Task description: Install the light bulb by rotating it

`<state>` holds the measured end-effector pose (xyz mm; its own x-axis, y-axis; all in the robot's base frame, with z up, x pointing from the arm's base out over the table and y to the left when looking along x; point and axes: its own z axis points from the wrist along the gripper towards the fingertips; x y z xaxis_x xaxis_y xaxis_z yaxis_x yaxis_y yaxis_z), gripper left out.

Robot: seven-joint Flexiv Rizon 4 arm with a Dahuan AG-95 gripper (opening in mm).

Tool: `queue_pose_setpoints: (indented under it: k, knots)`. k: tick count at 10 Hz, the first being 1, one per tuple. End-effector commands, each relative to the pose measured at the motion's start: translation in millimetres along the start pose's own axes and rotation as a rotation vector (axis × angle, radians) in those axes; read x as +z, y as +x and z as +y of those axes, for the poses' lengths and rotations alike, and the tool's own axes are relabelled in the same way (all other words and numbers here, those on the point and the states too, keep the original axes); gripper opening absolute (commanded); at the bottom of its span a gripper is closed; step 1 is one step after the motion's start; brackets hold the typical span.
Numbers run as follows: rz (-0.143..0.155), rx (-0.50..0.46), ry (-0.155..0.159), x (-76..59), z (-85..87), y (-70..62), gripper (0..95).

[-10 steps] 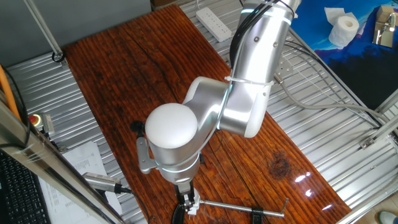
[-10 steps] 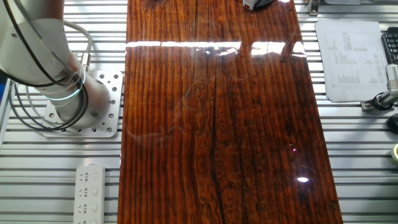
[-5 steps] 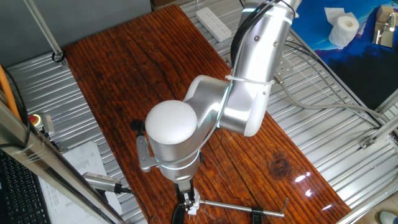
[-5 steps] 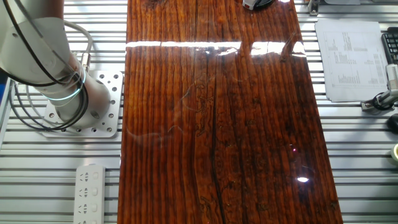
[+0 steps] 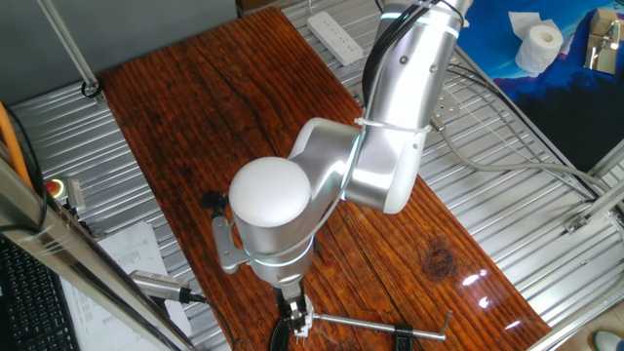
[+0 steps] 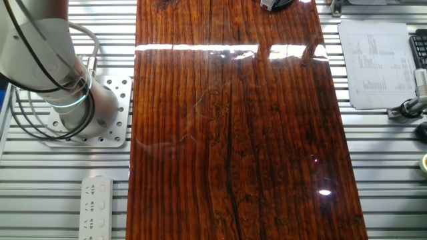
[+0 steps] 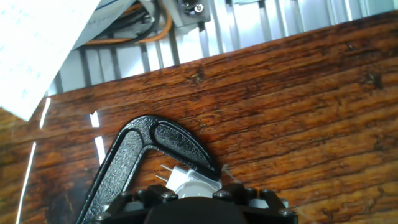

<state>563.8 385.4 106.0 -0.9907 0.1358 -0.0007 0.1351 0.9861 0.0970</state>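
Observation:
In the hand view the light bulb (image 7: 196,190) shows as a small frosted dome at the bottom edge. It sits between the black fingers of my gripper (image 7: 194,195), which is shut on it. Just beyond the bulb is a white socket (image 7: 180,177) with two thin metal pins. The socket rests against a black boomerang-shaped base (image 7: 140,152) on the wooden table (image 7: 298,106). In one fixed view the gripper (image 5: 295,320) points down at the table's near end, under the arm's large white joint cap (image 5: 269,200), and the bulb is hidden. The other fixed view shows only the arm's foot (image 6: 73,100).
A thin metal rod (image 5: 380,322) lies on the table beside the gripper. A power strip (image 5: 336,34) and a toilet paper roll (image 5: 538,44) sit at the far end. Printed sheets (image 6: 377,63) and a red button (image 5: 56,185) lie off the table's side.
The wrist has turned slightly about its own axis; its grey bracket and black fitting shifted a little to the left. The rest of the arm and the table stay the same.

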Motion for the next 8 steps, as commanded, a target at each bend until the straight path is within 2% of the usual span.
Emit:
queue_pose_setpoints:
  k: [1,2,3,4,6,7,8]
  knots:
    - [0.007,-0.073,-0.001,-10.8,7.5,-1.1,95.0]
    - [0.016,-0.118,-0.001,-15.2,11.7,-2.4,95.0]
    - [0.028,-0.229,-0.001,-22.0,17.0,-2.8,95.0]
    - [0.028,-0.347,-0.002,-25.0,19.5,-3.0,95.0]
    - [0.037,-0.625,-0.004,-30.5,25.1,-4.0,95.0]
    - [0.045,-0.799,-0.006,-35.6,28.0,-2.4,76.0]
    - [0.053,-0.914,-0.011,-38.9,29.6,-0.9,57.0]
